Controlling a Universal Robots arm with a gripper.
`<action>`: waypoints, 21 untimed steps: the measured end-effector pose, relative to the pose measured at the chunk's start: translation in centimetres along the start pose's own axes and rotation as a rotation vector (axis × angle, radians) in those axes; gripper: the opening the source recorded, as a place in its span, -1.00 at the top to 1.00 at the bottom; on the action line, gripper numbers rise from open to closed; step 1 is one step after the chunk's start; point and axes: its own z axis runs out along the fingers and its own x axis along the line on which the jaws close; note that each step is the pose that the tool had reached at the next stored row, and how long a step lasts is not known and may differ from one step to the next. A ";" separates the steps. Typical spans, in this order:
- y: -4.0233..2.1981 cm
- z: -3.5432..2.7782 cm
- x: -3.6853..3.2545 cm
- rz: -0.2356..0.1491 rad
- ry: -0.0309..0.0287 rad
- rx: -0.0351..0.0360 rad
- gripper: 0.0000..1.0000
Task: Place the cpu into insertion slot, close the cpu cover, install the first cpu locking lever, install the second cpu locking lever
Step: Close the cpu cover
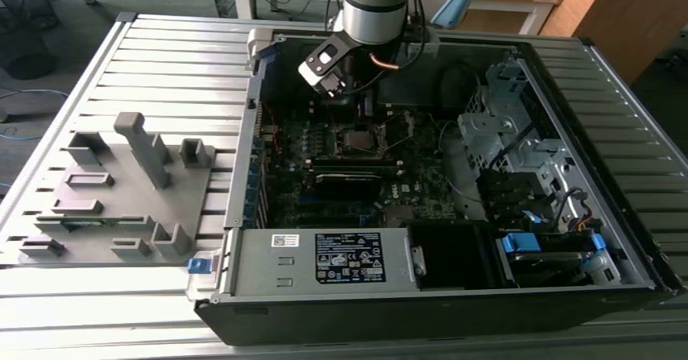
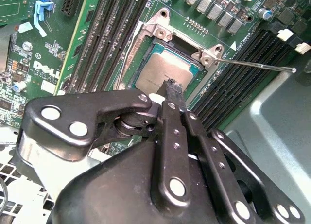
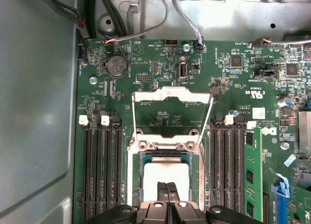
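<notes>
The gripper (image 3: pixel 167 186), its two black fingers pressed together with nothing between them, hangs from the arm (image 1: pixel 375 6) that reaches down into the open computer case (image 1: pixel 602 167), tips at one edge of the cpu (image 3: pixel 165 173). That flat, dull silver-grey square lies in the insertion slot (image 3: pixel 142 180). Beside the slot, the cpu cover (image 3: pixel 172 93), a thin silver windowed frame, stands flipped open, and a wire locking lever (image 2: pixel 257 64) juts from the slot's corner.
</notes>
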 end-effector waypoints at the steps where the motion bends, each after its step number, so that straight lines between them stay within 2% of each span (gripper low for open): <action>1: 0.00 -0.07 0.00 0.000 0.0000 0.0000 0.80; 9: 0.03 -0.76 -0.01 0.000 0.0000 0.0000 0.80; 21: 0.04 -1.05 -0.01 0.000 -0.0001 0.0001 0.80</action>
